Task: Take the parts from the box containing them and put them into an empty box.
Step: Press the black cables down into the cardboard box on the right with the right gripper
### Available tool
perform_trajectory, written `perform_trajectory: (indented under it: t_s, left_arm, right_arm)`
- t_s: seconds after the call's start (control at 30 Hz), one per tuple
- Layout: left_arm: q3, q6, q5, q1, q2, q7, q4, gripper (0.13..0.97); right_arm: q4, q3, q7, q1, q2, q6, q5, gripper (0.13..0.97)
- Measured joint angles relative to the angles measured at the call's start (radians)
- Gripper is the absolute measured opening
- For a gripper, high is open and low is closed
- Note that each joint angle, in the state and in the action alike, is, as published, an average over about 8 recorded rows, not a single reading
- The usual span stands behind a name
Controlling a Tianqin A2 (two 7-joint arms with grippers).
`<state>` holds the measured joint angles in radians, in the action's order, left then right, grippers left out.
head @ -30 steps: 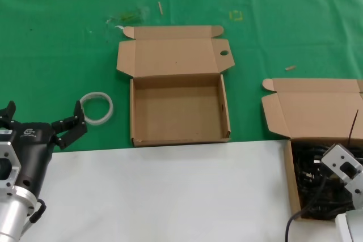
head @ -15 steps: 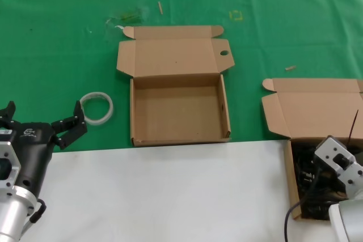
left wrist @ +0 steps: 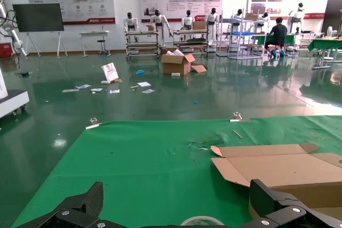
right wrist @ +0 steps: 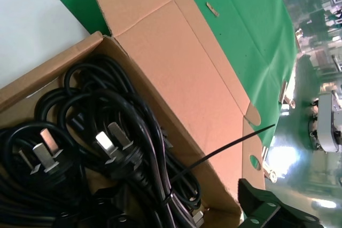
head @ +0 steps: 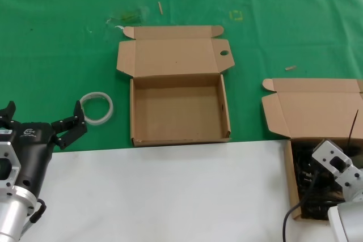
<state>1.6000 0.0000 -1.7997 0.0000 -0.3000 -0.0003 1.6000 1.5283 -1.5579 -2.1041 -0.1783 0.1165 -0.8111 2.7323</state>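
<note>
Cords (right wrist: pixel 107 148) floppy, tangled: grab the bundle, not a loose lead. Right gripper (head: pixel 332 165) over them, fingers unclear; left gripper (head: pixel 42 123) parked, spread.

The left gripper (head: pixel 41 121) sits at the lower left of the head view, its black fingers (head: pixel 72 123) spread wide apart, arm angled up from the bottom corner. The right arm's wrist shows at the lower right; its fingers cannot be made out.
</note>
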Motion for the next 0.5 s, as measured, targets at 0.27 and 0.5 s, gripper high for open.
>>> perform_trajectory:
  t_s: [0.27, 0.5]
  left_arm:
    - [0.0, 0.0, 0.0, 0.0, 0.0, 0.0, 0.0, 0.966]
    - [0.0, 0.0, 0.0, 0.0, 0.0, 0.0, 0.0, 0.966]
  right_arm:
    - [0.021, 0.009, 0.004, 0.025, 0.0, -0.002, 0.015, 0.644]
    - [0.038, 0.016, 0.016, 0.05, 0.0, -0.005, 0.019, 0.481]
